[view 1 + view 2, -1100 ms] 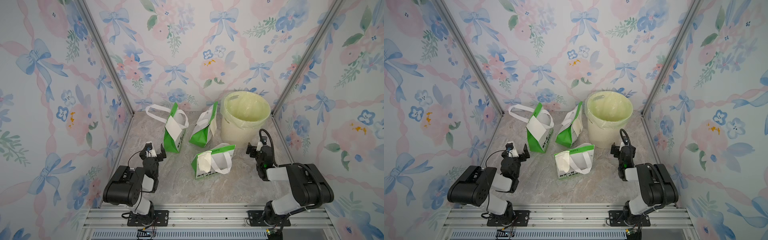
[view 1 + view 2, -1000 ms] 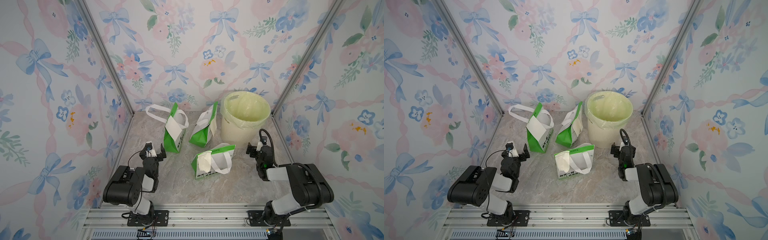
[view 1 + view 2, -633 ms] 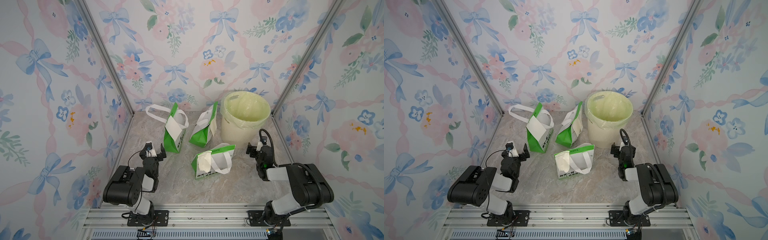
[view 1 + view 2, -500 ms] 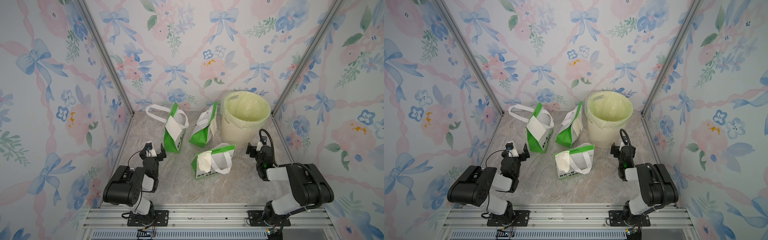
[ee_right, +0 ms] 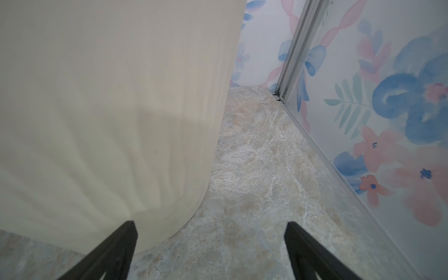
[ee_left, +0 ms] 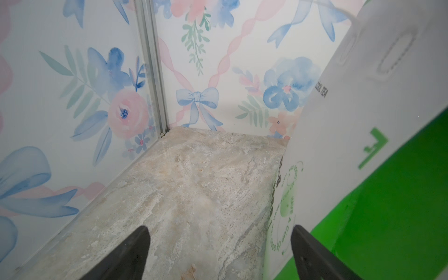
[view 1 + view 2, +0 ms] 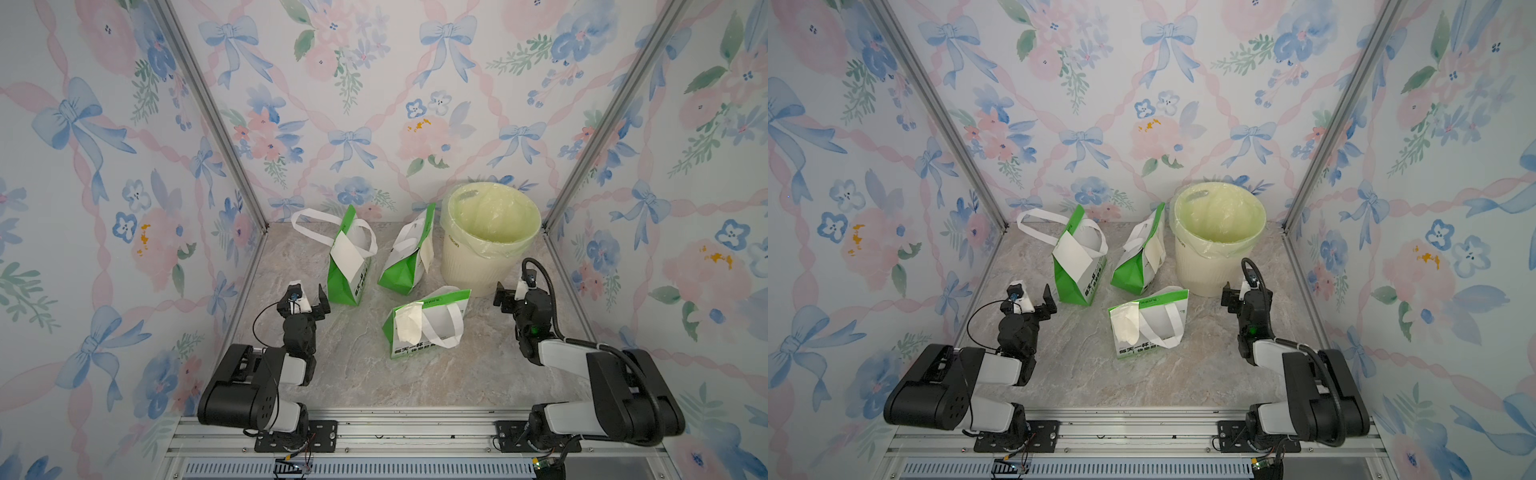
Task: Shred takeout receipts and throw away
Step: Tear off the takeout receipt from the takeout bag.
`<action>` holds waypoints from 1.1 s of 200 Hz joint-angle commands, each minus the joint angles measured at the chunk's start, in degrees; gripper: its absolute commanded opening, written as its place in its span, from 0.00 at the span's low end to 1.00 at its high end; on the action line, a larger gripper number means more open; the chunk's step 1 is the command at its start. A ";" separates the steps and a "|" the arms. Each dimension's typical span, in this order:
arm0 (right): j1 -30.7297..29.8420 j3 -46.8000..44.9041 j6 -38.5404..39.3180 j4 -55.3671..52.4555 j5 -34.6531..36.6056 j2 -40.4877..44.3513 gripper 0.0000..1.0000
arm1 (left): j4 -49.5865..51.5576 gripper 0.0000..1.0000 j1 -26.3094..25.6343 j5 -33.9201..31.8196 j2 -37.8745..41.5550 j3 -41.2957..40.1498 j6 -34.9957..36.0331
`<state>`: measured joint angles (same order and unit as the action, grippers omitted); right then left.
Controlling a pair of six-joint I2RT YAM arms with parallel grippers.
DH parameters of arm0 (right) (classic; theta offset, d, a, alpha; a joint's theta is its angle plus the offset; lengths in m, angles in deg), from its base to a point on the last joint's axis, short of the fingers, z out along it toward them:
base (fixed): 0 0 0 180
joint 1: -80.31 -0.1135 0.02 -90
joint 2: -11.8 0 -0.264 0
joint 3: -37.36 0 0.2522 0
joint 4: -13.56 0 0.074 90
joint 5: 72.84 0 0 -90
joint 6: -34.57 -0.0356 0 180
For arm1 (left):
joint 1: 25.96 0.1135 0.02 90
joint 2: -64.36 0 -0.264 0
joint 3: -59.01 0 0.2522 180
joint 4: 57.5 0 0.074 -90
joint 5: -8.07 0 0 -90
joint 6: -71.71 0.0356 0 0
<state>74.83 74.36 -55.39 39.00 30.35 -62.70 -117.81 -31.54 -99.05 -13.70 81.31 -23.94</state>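
Marble-look tabletop (image 7: 357, 374), floral walls. Three takeout receipts (image 7: 347, 257), one on each of the green-and-white bags (image 7: 338, 286), mid-table beside the lined bin (image 7: 469, 266). Left gripper (image 7: 309, 297) and right gripper (image 7: 512, 296) both spread wide, empty.

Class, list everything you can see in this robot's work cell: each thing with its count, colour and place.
takeout receipts: three, white, one on each bag
bags: three, green and white; two upright at the back, one upright in the middle
bin: one, cream, lined in pale yellow, back right, beside the bags
table: one, grey marble-look, beneath everything
walls: three, floral paper with blue bows, round the table
left claw: one, black, open, empty, near the leftmost bag
right claw: one, black, open, empty, at the bin's foot
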 commanded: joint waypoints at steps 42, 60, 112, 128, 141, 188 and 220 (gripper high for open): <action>-2.24 19.76 -7.08 -49.82 -3.84 18.15 0.98 | 31.07 0.98 -0.30 3.47 27.62 7.89 3.14; -4.31 23.63 -8.46 -58.46 -3.87 20.92 0.98 | 37.72 0.97 -0.61 9.04 33.22 11.58 3.64; -10.56 33.07 -8.75 -76.44 -3.67 26.60 0.98 | 56.36 0.95 -6.32 26.73 40.12 23.40 12.38; -12.18 35.76 -7.85 -79.73 -3.87 27.80 0.98 | 61.93 0.92 -9.50 31.74 41.29 24.52 17.89; -13.66 37.61 -6.76 -81.39 -4.22 28.72 0.98 | 64.61 0.93 -11.96 35.52 43.04 23.42 21.79; -17.44 42.19 1.95 -84.20 -10.77 29.76 0.98 | 66.45 0.90 -16.95 46.91 45.50 16.19 28.17; -18.40 42.26 3.92 -83.91 -11.25 30.09 0.98 | 66.50 0.91 -19.64 51.06 41.99 13.86 28.85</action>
<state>57.48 115.89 -54.93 -42.33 21.04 -32.87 -52.78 -49.51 -54.31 30.56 96.61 2.22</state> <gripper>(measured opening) 0.976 0.909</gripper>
